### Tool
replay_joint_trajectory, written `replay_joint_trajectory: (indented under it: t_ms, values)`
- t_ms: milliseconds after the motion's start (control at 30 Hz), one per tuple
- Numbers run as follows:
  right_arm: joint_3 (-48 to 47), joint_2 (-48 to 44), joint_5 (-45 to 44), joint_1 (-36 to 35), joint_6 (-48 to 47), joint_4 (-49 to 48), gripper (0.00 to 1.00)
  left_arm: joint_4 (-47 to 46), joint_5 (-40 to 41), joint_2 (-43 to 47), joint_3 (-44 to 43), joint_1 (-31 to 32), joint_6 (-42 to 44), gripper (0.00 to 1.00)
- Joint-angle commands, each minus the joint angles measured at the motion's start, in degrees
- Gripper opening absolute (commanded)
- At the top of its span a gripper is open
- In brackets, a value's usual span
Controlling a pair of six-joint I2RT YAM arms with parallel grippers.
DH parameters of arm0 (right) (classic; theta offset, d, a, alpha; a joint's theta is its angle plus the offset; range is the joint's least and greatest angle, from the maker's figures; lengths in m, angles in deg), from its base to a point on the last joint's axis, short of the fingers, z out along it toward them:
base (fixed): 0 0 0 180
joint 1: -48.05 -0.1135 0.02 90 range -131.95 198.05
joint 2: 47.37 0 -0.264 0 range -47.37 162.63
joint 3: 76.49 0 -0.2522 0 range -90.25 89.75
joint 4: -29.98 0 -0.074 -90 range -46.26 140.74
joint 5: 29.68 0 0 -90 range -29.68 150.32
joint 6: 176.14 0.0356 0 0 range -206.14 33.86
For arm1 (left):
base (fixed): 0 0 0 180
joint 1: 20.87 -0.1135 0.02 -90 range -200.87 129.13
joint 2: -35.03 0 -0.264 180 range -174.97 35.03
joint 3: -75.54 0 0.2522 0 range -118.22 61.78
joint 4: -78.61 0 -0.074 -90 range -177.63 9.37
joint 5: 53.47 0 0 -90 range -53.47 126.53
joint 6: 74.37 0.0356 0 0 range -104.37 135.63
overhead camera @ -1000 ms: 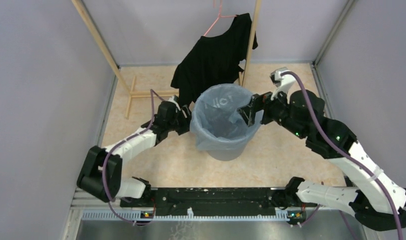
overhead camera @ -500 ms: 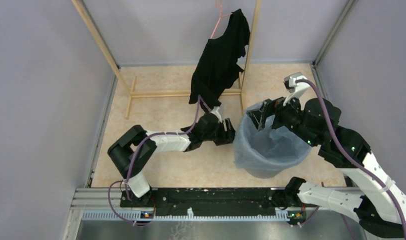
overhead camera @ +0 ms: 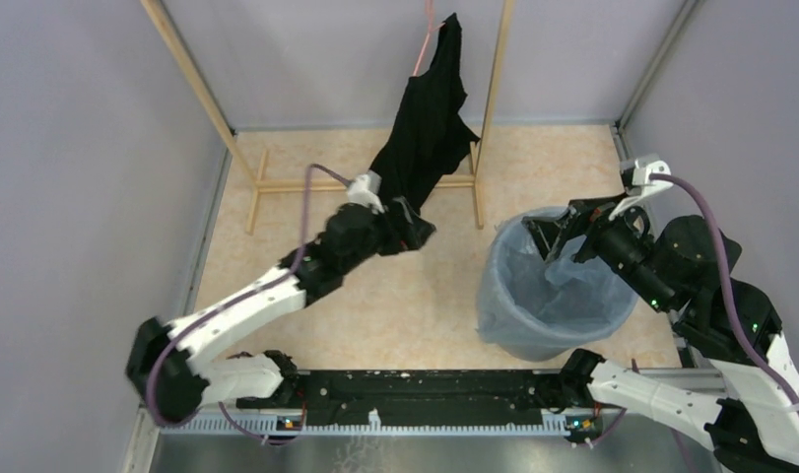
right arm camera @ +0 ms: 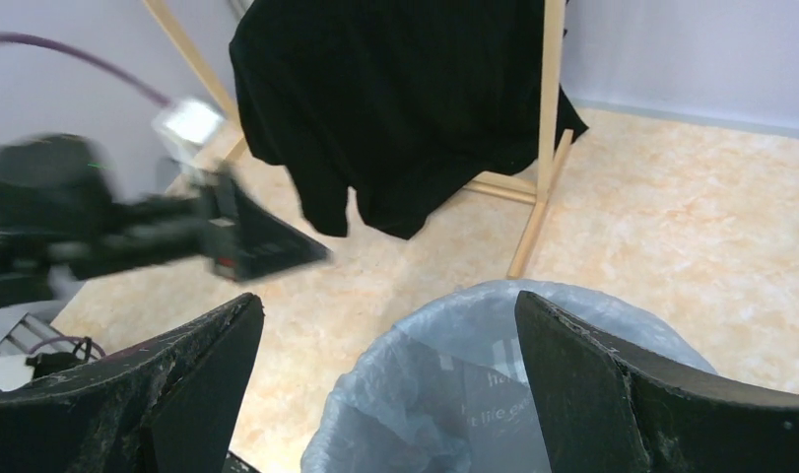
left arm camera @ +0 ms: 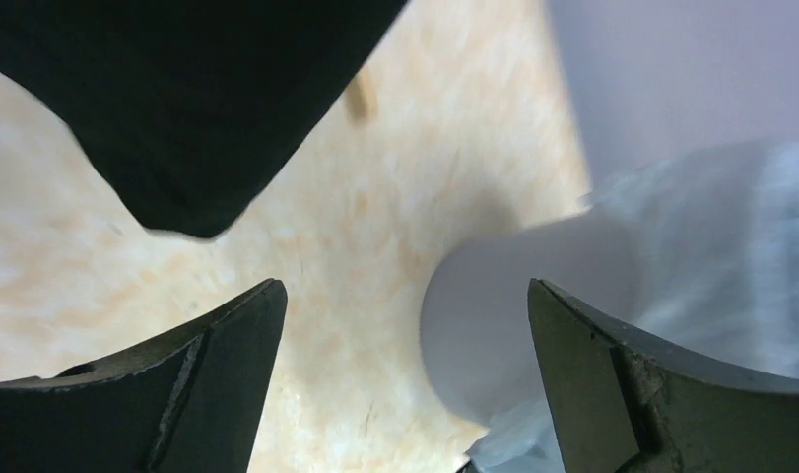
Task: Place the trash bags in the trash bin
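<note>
In the overhead view the bin (overhead camera: pixel 538 345) stands upright at the lower right of the table (overhead camera: pixel 425 305). The bag (overhead camera: pixel 558 291) lines it: the pale blue film fills the inside, folds over the rim and hangs wrinkled down the outside, furthest down on the side facing frame left. The right gripper (overhead camera: pixel 558 236) hovers at the upper edge of the bin's rim, pointing toward frame left. Its wrist view shows the two fingers spread wide with nothing between them, and the lined mouth of the bin lies below the gap. Whether a fingertip brushes the film cannot be told. The left gripper (overhead camera: pixel 413 233) is well apart from the bin, near the centre of the overhead frame, right at the lower hem of the shirt (overhead camera: pixel 430 138). Its fingers also stand wide open and empty. Its wrist view has the black hem at upper left and, at right, the bin's pale wall with the film draped over it. Whether it touches the hem cannot be told. The shirt hangs on a pink hanger (overhead camera: pixel 427 44) from a wooden rack (overhead camera: pixel 494 108) at top centre.
</note>
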Motion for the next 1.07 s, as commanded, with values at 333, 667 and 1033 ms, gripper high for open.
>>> replay_joint_trajectory:
  t_ms: [333, 667, 1033]
  values:
    - [-6.1, -1.3, -2.2, -0.3, -5.0, -5.3, 0.99, 22.4, 5.5, 35.6, -21.0, -0.3, 30.9, 0.99]
    - [-6.5, -2.0, -2.4, -0.3, -4.1, -7.9, 0.99, 22.6, 4.9, 33.8, -31.8, -0.2, 37.6, 0.99]
    - [-3.0, -4.4, -1.4, -0.3, -4.0, -11.6, 0.99, 23.0, 5.2, 34.7, -29.5, -0.3, 36.8, 0.99]
